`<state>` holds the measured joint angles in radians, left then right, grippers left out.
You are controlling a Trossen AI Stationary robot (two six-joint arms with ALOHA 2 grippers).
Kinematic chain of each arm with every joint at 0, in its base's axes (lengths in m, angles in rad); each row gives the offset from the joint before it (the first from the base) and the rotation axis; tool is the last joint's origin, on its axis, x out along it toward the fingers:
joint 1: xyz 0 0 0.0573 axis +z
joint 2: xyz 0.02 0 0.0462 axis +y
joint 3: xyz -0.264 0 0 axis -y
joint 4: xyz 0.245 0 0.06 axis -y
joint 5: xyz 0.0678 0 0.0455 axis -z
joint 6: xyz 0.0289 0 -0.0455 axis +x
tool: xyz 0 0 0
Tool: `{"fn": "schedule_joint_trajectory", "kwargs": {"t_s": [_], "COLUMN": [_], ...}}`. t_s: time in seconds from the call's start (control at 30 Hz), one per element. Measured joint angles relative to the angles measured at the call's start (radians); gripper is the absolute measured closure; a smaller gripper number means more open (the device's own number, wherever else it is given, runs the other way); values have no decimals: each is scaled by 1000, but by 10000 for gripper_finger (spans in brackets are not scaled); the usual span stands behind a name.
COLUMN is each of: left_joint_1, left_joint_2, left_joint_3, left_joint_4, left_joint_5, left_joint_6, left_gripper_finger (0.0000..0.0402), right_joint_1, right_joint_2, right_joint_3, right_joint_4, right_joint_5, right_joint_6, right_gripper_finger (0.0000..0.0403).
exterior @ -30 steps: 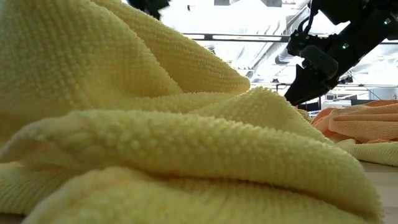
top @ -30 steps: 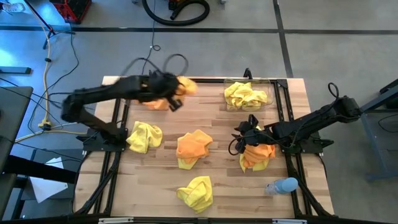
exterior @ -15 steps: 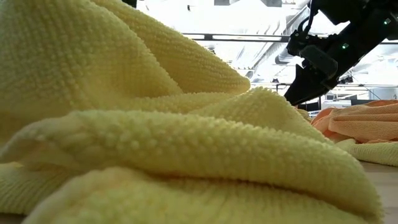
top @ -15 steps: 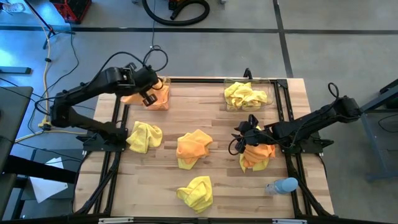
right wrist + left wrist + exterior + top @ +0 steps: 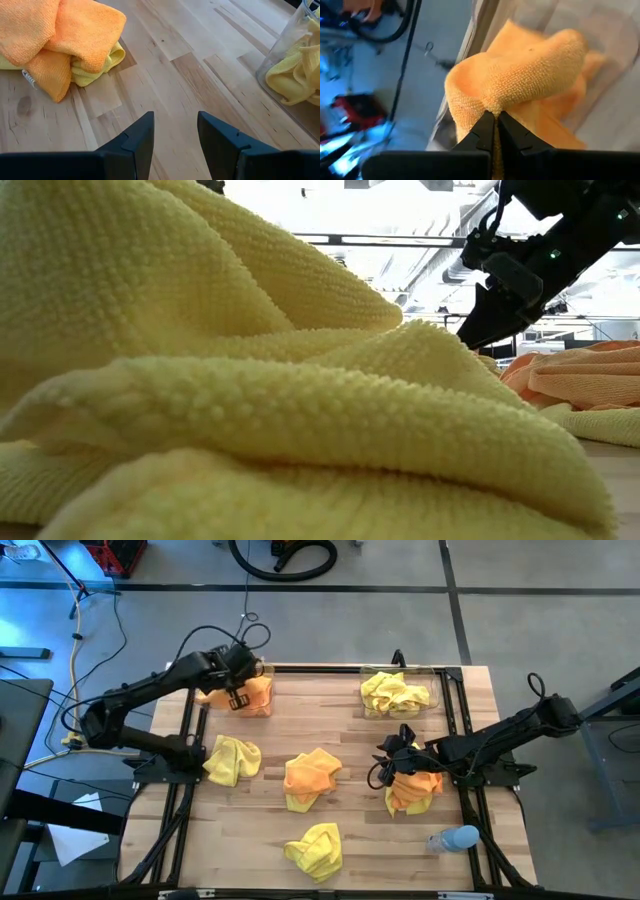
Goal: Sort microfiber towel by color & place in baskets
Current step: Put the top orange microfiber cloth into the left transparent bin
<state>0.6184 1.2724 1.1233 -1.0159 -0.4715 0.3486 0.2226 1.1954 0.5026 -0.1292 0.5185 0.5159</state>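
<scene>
- Orange towel is pinched in the left claw over the far-left basket, probably inside it.
- Right claw is held apart above the surface, near the yellow-filled basket.

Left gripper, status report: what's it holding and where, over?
Left gripper shut on orange towel, over the far-left basket. Right gripper open, idle above bare wood. Nothing blocking the drop.

Three orange towels, at least five yellow towels, two baskets.
</scene>
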Motion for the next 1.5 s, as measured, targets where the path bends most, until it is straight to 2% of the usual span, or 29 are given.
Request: {"fn": "schedule_joint_trajectory", "kwargs": {"t_s": [0.07,0.13,0.27,0.47,0.6,0.83,1.07,1.27,1.5], "left_joint_1": [32,57,102,177,217,227,233,232,230], "left_joint_2": [0,1,1,26,55,133,164,136,82], "left_joint_3": [-46,-87,-142,-148,-148,-148,-143,-77,-63], "left_joint_4": [107,207,305,211,205,212,208,153,66], "left_joint_5": [57,71,101,127,164,183,179,179,202], "left_joint_6": [36,44,-62,-341,-486,-549,-573,-577,-795], "left_gripper_finger": [401,401,401,401,401,387,322,273,264], "right_joint_1": [0,0,0,0,0,0,0,0,0], "right_joint_2": [0,0,0,0,0,0,0,0,0], "right_joint_3": [0,0,0,0,0,0,0,0,0], "right_joint_4": [0,0,0,0,0,0,0,0,0], "right_joint_5": [0,0,-1,1,5,5,5,5,6], "right_joint_6": [0,3,7,2,2,6,7,7,7], "right_gripper_finger": [258,258,258,258,258,258,258,258,258]}}
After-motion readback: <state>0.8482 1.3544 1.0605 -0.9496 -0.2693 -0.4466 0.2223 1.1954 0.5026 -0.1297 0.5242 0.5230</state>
